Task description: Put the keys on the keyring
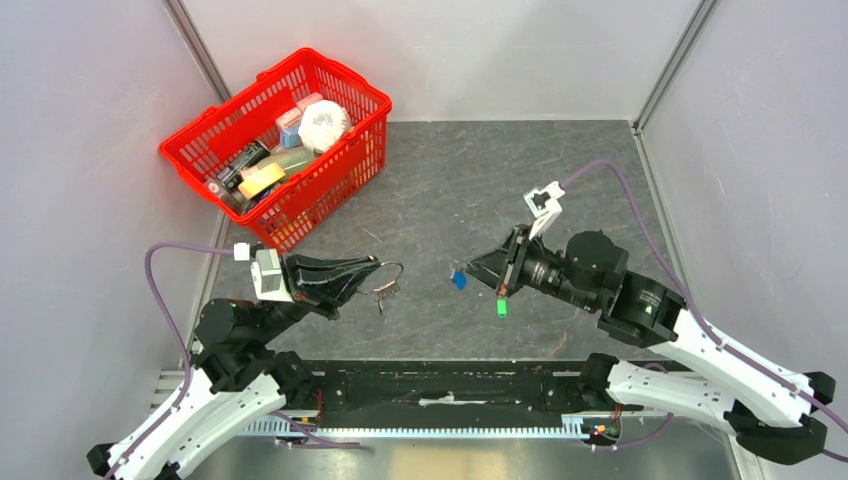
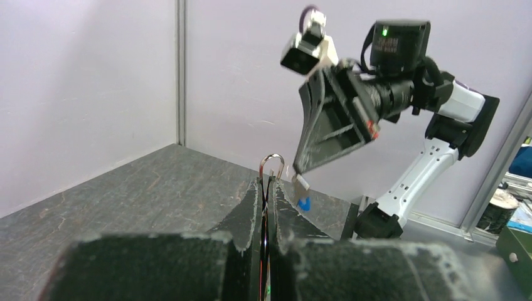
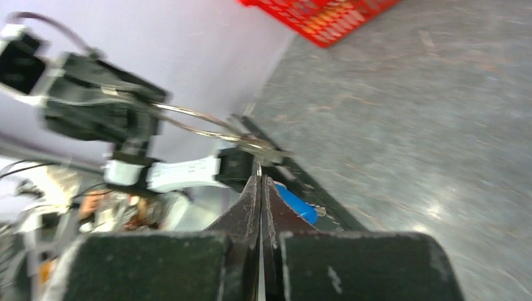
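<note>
Top external view gives me the clearest read. My left gripper [image 1: 368, 268] reaches toward 3 o'clock with its jaws pressed together on the keyring [image 1: 388, 272]. The wire loop sticks out past the fingertips, and a cluster of small silver keys [image 1: 386, 291] dangles at its 6 o'clock; they are too tiny for me to count. Facing it, near but not touching, my right gripper [image 1: 472, 268] points toward 9 o'clock and pinches a blue-headed key [image 1: 459, 281]. From above I can only see the blue head. A green-headed key [image 1: 501, 308] lies on the table [image 1: 440, 190] at about 4 o'clock from the blue one, and part of it is tucked under the right wrist. A red basket [image 1: 325, 185] sits far off at 10 o'clock, and I can see assorted items in it. On the left wrist camera only the top arc of the ring shows above the closed fingers [image 2: 251, 207]. Beyond them, the blue key's silver blade runs up into the right jaws. The right wrist picture is motion-blurred: the blue head [image 3: 293, 204] peeks from beside the shut fingers, and the ring and left gripper are smeared.
</note>
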`<state>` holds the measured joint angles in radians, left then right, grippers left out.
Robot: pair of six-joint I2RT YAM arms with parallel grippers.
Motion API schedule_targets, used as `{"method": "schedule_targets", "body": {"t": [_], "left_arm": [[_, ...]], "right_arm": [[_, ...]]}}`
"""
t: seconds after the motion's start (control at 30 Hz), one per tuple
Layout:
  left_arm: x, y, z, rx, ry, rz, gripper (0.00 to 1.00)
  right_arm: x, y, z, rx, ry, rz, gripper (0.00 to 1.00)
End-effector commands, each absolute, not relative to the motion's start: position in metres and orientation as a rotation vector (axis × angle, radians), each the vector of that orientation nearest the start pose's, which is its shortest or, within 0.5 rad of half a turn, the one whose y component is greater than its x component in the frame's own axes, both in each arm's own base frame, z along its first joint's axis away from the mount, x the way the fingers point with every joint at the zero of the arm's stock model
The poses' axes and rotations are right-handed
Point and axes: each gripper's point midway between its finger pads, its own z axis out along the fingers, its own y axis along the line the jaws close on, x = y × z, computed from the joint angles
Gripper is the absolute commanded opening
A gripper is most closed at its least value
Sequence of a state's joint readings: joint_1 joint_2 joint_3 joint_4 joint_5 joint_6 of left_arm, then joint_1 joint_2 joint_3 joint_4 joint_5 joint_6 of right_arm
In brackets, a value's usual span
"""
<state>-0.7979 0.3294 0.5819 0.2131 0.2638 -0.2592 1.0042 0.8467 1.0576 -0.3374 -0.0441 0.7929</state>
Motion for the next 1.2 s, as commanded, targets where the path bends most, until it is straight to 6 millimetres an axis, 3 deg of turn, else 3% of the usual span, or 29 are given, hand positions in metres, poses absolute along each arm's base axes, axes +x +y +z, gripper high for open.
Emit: {"method": "schedule_targets", "body": {"t": [0.0,0.1,0.33,0.67,0.9,1.03,1.17], "left_arm": [[0.119,-0.191,0.403,0.521,1.019,-1.034,0.02],[0.120,-0.193,0.401,0.531,1.039,-1.040,0.02],[0.123,-0.191,0.393,0.520,1.098,-1.024,0.02],[0.130,-0.189,0.383,0.494,1.174,-1.004,0.02],[0.130,-0.190,0.381,0.493,1.184,-1.012,0.02],[0.132,-0.190,0.378,0.488,1.197,-1.007,0.02],[0.133,-0.192,0.376,0.489,1.211,-1.009,0.02]], "right_arm": [[0.158,0.245,0.254,-0.178,2.125,0.912,0.00],[0.160,0.235,0.216,-0.150,2.187,0.818,0.00],[0.165,0.222,0.149,-0.095,2.308,0.648,0.00],[0.175,0.231,0.081,-0.051,2.446,0.482,0.00],[0.181,0.237,0.067,-0.027,2.471,0.431,0.03],[0.184,0.240,0.072,-0.030,2.465,0.435,0.31],[0.192,0.244,0.104,-0.054,2.407,0.447,0.45]]}}
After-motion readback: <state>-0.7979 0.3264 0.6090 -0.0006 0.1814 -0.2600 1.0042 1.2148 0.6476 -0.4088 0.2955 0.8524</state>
